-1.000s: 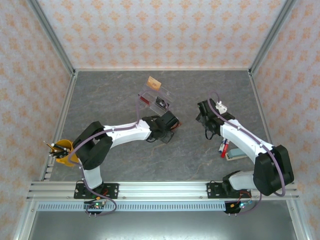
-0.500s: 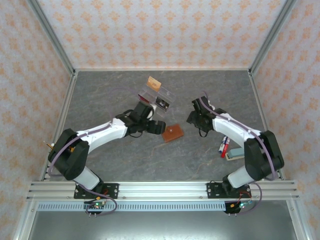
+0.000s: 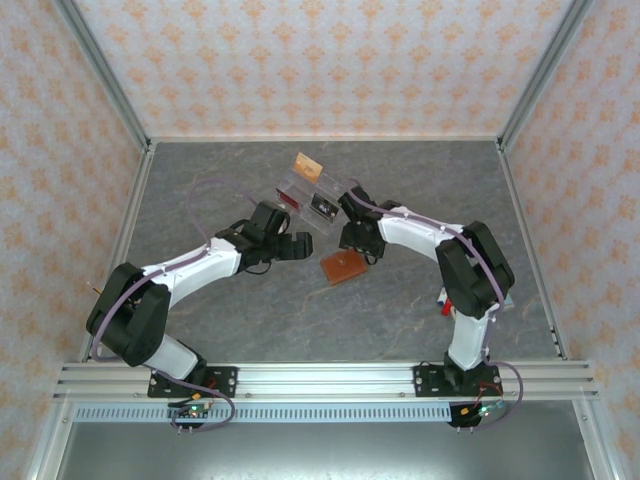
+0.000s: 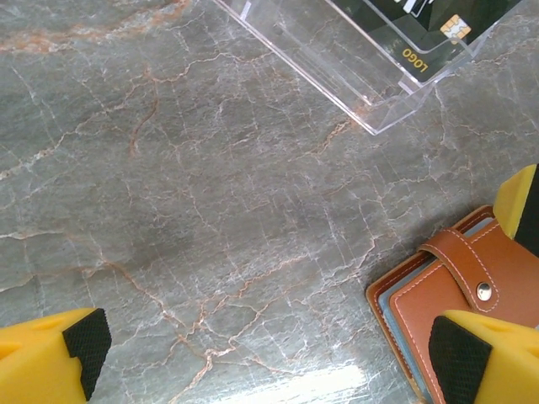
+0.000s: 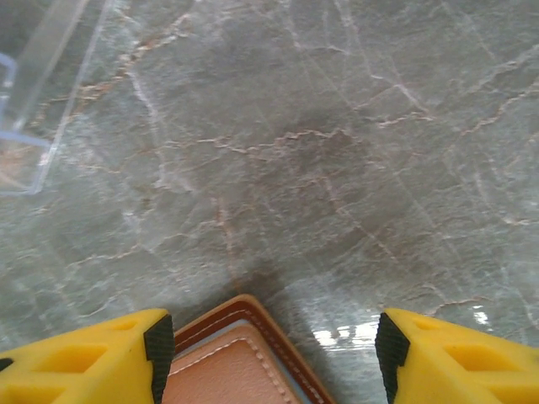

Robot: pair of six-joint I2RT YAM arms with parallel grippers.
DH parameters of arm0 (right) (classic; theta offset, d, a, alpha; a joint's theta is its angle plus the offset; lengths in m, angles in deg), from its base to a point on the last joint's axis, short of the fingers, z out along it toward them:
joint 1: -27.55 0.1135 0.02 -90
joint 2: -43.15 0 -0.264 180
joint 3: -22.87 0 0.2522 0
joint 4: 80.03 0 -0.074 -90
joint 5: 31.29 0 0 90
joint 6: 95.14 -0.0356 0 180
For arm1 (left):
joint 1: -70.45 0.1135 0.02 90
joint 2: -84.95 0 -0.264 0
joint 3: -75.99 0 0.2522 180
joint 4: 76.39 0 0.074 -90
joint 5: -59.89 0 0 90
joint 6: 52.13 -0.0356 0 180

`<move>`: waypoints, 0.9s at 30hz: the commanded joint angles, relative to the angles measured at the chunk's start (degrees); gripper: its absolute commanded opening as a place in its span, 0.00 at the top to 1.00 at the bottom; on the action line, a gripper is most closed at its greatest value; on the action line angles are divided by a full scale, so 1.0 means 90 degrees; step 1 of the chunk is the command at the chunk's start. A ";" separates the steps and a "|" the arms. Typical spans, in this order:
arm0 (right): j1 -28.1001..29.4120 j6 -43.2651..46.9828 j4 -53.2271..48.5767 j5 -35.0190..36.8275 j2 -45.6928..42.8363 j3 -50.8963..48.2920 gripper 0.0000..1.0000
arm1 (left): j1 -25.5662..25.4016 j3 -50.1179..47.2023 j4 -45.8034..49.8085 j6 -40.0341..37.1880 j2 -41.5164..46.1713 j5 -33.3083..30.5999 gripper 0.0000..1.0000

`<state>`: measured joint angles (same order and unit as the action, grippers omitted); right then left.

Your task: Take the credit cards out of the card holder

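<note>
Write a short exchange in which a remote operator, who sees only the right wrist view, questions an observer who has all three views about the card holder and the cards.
Operator: A corner of the card holder lies on the table between the fingers of my right tool. Is it open or closed?
Observer: Closed. The left wrist view shows its strap lying across the cover, snap down.
Operator: Is any card already out of it?
Observer: Yes. In the left wrist view a black card with a chip lies inside the clear tray beyond the card holder.
</note>
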<state>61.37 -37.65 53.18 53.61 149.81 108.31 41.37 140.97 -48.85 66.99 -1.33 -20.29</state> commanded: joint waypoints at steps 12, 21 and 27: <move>0.0112 0.0176 -0.1236 -0.0081 -0.0364 -0.0512 0.35 | 0.0068 -0.0591 0.0353 0.1738 0.0502 0.1356 0.00; 0.0509 0.0288 -0.0603 -0.0862 -0.0918 -0.0932 0.38 | 0.0034 -0.1075 -0.0886 0.2459 0.0389 0.2495 0.08; 0.0509 0.0457 -0.0393 -0.0686 -0.1179 -0.0806 0.49 | 0.0031 -0.0917 -0.1370 0.2568 -0.0039 0.2893 0.20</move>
<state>65.98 -34.98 47.43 47.07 141.37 100.20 41.63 131.88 -56.87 88.54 0.25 2.31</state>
